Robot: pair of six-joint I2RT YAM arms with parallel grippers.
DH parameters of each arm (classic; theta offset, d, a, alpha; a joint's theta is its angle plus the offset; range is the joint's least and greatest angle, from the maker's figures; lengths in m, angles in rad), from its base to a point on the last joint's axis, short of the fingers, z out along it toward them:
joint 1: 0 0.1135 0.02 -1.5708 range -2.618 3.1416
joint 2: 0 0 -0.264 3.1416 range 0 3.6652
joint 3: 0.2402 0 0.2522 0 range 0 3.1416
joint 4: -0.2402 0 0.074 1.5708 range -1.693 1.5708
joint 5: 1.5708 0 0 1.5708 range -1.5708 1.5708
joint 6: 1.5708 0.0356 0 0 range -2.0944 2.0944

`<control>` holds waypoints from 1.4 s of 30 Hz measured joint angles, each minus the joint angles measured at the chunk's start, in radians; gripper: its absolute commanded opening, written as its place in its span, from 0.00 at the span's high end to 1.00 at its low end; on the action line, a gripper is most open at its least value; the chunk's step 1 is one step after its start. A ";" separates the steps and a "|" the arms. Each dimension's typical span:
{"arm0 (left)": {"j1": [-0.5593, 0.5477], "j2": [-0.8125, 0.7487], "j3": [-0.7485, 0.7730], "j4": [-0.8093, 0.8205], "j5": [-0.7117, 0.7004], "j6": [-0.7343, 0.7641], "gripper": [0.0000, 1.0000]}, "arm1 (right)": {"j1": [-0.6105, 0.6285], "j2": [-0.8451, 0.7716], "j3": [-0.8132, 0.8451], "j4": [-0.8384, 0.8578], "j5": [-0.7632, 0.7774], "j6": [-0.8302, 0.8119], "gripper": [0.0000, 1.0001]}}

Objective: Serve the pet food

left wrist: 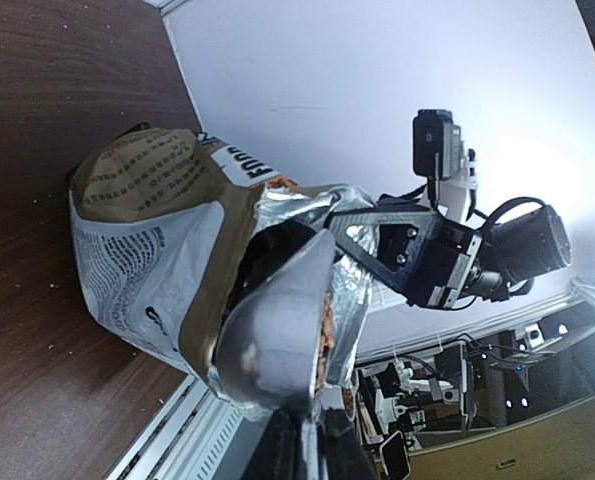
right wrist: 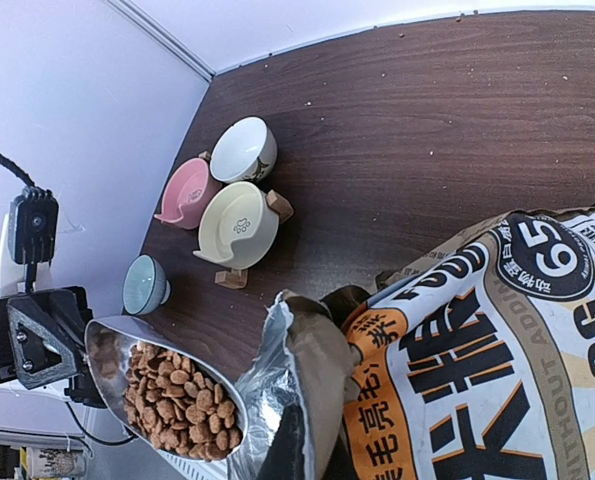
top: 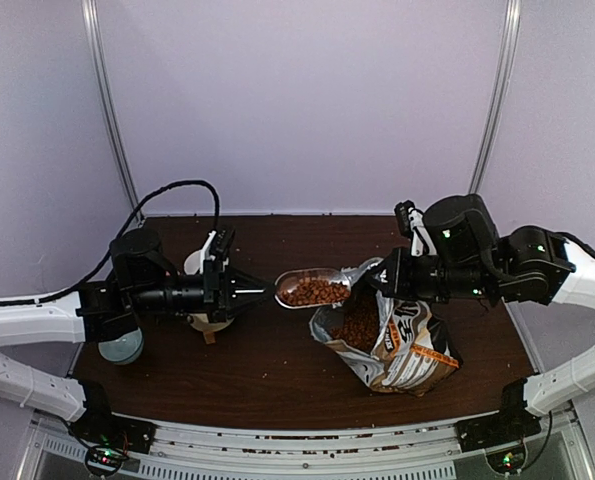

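Note:
A silver scoop (top: 312,290) heaped with pet food (top: 315,292) hangs level just left of the open bag (top: 397,340). My left gripper (top: 262,291) is shut on the scoop's handle. In the left wrist view I see the scoop's underside (left wrist: 277,330), with kibble (left wrist: 325,335) showing along its rim. More pet food (top: 359,325) lies inside the bag's mouth. My right gripper (top: 377,278) is shut on the bag's foil-lined rim (right wrist: 307,380), holding it up. In the right wrist view the filled scoop (right wrist: 172,400) sits beside that rim.
A white bowl (right wrist: 242,150), a pink bowl (right wrist: 187,192), a cream bowl on a wooden stand (right wrist: 239,225) and a teal bowl (right wrist: 144,284) cluster at the table's left, below and behind my left arm. The table's near edge is a metal rail (top: 297,450).

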 measured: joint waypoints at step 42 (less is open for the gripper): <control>0.632 -0.367 -0.197 -0.251 0.074 -0.068 1.00 | 0.000 0.000 0.019 -0.038 0.021 0.000 1.00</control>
